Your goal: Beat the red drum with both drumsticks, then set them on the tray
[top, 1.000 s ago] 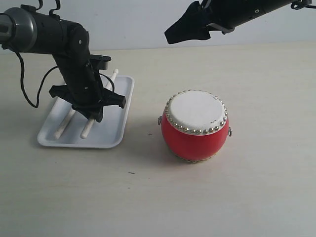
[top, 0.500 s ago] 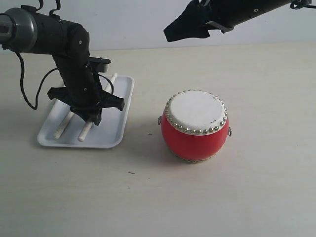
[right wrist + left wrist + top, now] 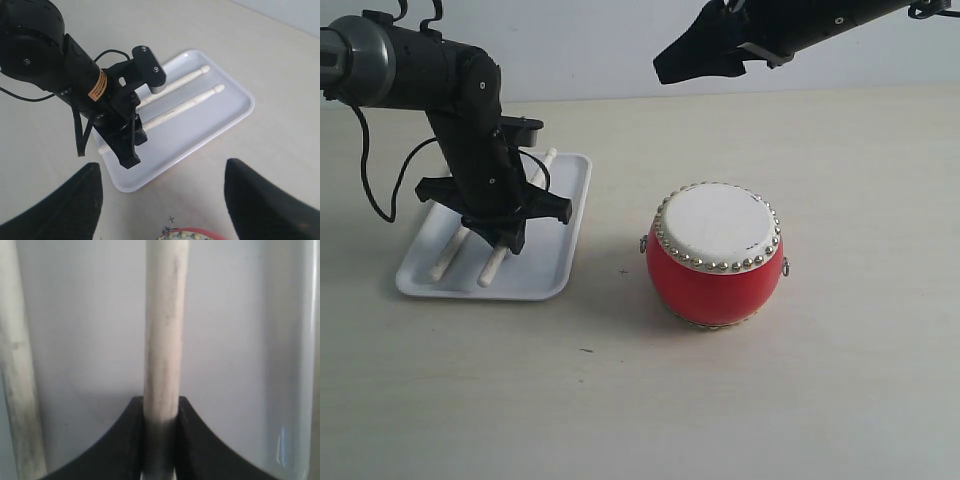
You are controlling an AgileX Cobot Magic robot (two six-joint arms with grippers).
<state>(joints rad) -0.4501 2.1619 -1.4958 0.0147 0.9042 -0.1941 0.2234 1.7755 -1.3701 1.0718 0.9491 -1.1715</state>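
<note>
On the exterior view's left, a flat white rectangular plastic tray (image 3: 548, 272); well apart to its right, a glossy red barrel-shaped drum (image 3: 715, 265). Low over the tray, the left gripper (image 3: 510, 236), clamped on one pale cream wooden drumstick (image 3: 162, 330), a grip plain only in the left wrist view. Beside it in the tray, the second drumstick (image 3: 18, 370). Raised above the table, the right gripper (image 3: 162, 200), fingers wide apart, empty.

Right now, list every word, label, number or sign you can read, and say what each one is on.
Orange sticker on the left arm: dark print, too small and blurred to read.
Red drum, drumsticks, tray: no text or markings visible.
</note>
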